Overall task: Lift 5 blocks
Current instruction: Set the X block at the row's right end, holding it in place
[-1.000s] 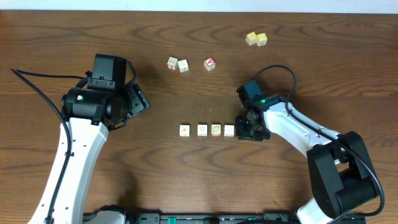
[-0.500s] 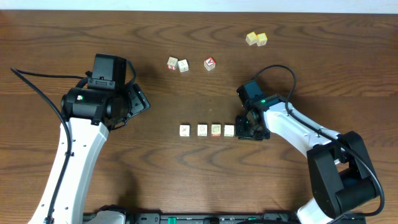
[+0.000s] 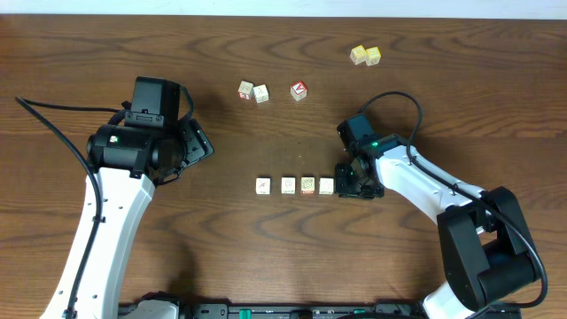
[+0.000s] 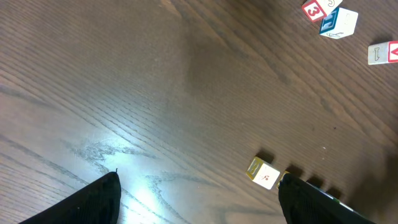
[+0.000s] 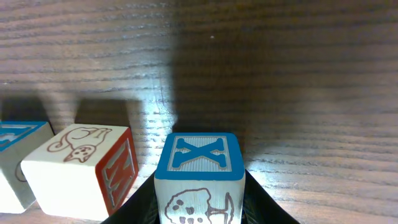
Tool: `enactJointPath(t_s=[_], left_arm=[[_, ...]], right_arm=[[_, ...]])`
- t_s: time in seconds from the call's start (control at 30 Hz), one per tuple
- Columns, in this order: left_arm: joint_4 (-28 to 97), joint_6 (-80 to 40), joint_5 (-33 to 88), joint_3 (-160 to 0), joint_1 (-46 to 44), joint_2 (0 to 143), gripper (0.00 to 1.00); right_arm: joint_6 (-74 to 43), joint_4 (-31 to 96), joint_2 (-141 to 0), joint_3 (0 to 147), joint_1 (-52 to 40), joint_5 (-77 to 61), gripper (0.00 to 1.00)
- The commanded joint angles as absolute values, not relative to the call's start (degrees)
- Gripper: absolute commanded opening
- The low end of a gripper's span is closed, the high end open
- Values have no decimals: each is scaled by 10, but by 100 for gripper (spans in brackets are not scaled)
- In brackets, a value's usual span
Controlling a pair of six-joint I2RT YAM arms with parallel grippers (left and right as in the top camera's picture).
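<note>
A row of several cream blocks (image 3: 294, 185) lies mid-table. My right gripper (image 3: 353, 182) stands at the row's right end and hides its block from above. In the right wrist view that gripper (image 5: 198, 205) is shut on a block (image 5: 198, 177) with a blue X face and a tree print. Just left of it sits a block with a red letter side (image 5: 81, 168). My left gripper (image 3: 197, 144) hovers open at the left, far from the row. In its wrist view the left gripper (image 4: 199, 205) is empty, with the row's leftmost block (image 4: 263, 173) beside the right finger.
Two yellow cubes (image 3: 365, 55) sit at the back right. A red-faced cube (image 3: 299, 89) and two more lettered cubes (image 3: 253, 91) lie behind the row. Bare dark wood lies between the left arm and the row.
</note>
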State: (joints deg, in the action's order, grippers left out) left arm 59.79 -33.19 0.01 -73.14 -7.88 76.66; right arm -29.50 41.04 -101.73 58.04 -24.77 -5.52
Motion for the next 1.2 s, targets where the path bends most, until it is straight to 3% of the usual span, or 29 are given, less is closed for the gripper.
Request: enactJointPath(t_s=[0.0, 0.23, 0.43, 0.57, 0.7, 0.83, 1.17], left_arm=[[600, -331, -7, -732, -77, 767, 82], [600, -331, -7, -732, -77, 767, 82], [600, -331, -7, -732, -77, 767, 81], [600, -331, -7, -732, -77, 767, 81], [600, -331, -7, -732, -77, 767, 81], [600, -331, -7, -732, -77, 767, 81], [600, -331, -7, -732, -77, 767, 81]], right_arm=[[-286, 407, -1019, 579, -253, -54, 29], [-286, 416, -1019, 579, -253, -54, 30], [-286, 418, -1019, 579, -253, -55, 43], [-286, 416, -1019, 579, -253, -54, 46], [-287, 415, -1019, 580, -252, -54, 44], [-287, 416, -1019, 580, -252, -54, 32], [-289, 416, -1019, 580, -252, -61, 31]])
